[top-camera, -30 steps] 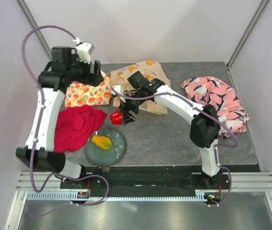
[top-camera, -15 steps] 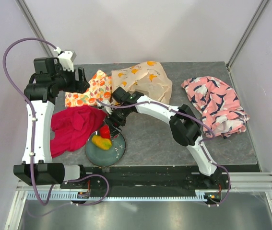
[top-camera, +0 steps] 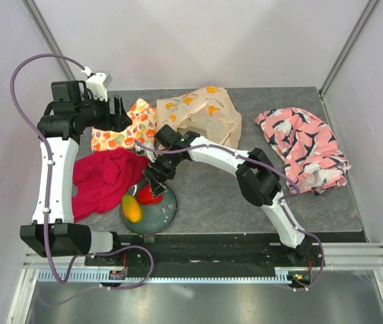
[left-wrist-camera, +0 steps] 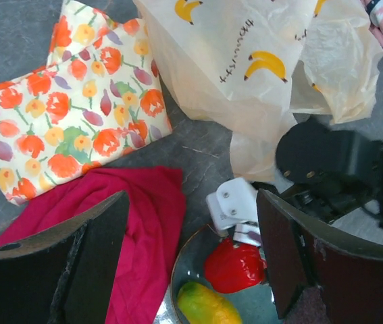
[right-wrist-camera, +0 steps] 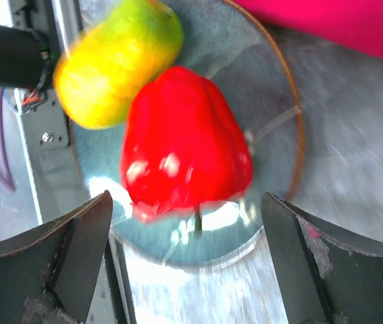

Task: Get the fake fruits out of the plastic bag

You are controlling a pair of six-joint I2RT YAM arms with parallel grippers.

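- Our right claw (right-wrist-camera: 184, 202) hung with its fingers spread wide, holding nothing, just above the red pepper (right-wrist-camera: 181, 145).
- The pepper lay on the plate (right-wrist-camera: 255, 64), just beside a yellow-green mango (right-wrist-camera: 117, 64).
- Our left claw (left-wrist-camera: 190, 202) was likewise spread and empty, well apart from the plate.
- We saw the banana-printed bag (top-camera: 208, 111) crumpled on the table (top-camera: 232, 196) beyond the plate, beside the flower-printed cloth (top-camera: 120, 131).

A glossy red plastic pepper (top-camera: 149, 195) and a yellow-orange plastic mango (top-camera: 132, 208) lie side by side on the round grey-blue plate (top-camera: 166, 208) by the table's (top-camera: 211, 196) near edge, left of centre; the right tool (top-camera: 152, 184) hangs over the pepper.
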